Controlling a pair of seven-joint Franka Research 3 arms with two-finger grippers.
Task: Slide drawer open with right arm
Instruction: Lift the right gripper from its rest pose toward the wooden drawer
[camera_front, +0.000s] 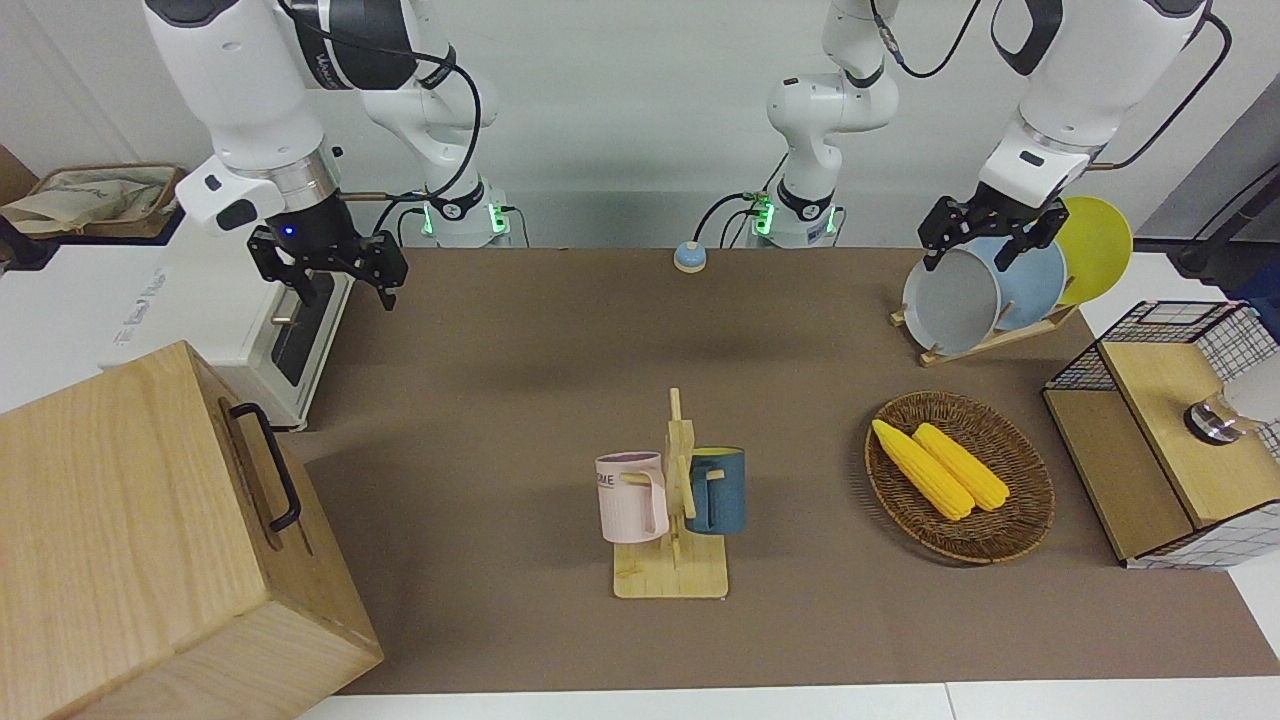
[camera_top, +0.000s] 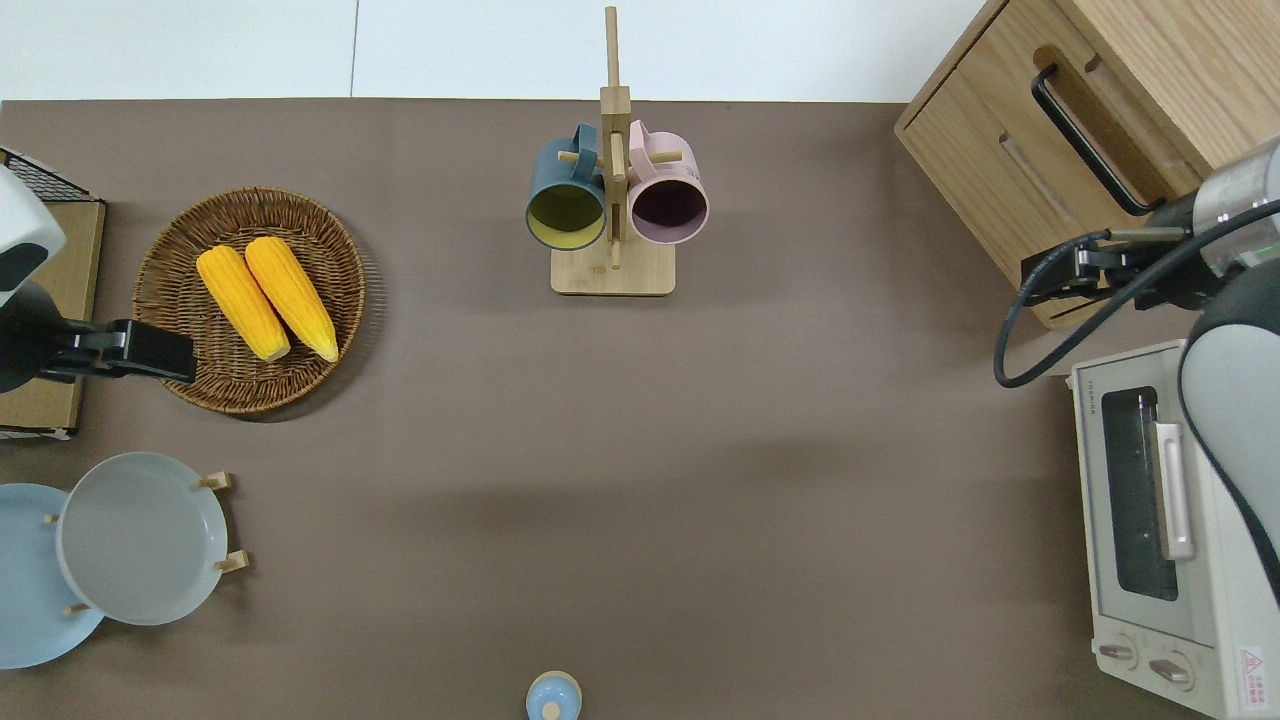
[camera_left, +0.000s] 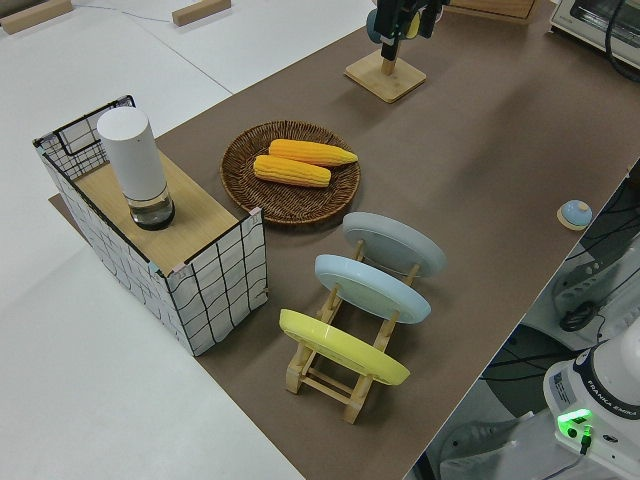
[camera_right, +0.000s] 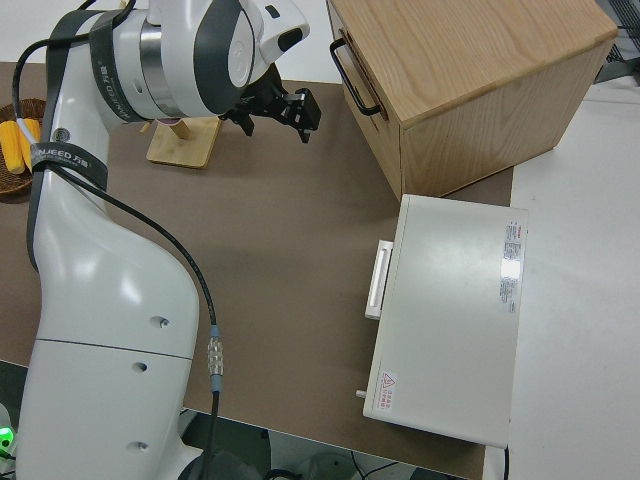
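Observation:
The drawer (camera_front: 255, 470) is at the top of the pale wooden cabinet (camera_top: 1000, 150), at the right arm's end of the table. Its front sits flush with the cabinet face. Its black loop handle (camera_top: 1085, 140) (camera_right: 352, 70) stands free, with nothing touching it. My right gripper (camera_front: 345, 295) (camera_top: 1065, 275) (camera_right: 275, 118) hangs open and empty in the air. It is over the table, just in front of the cabinet's corner nearest the robots, beside the toaster oven (camera_top: 1150, 500). The left arm is parked, its gripper (camera_front: 985, 250) open and empty.
The white toaster oven (camera_front: 300, 330) stands nearer to the robots than the cabinet. A mug rack (camera_front: 670, 500) with two mugs is mid-table. A basket (camera_front: 1030, 500) of corn, a plate rack (camera_front: 990, 290) and a wire-mesh cabinet (camera_front: 1160, 440) stand toward the left arm's end.

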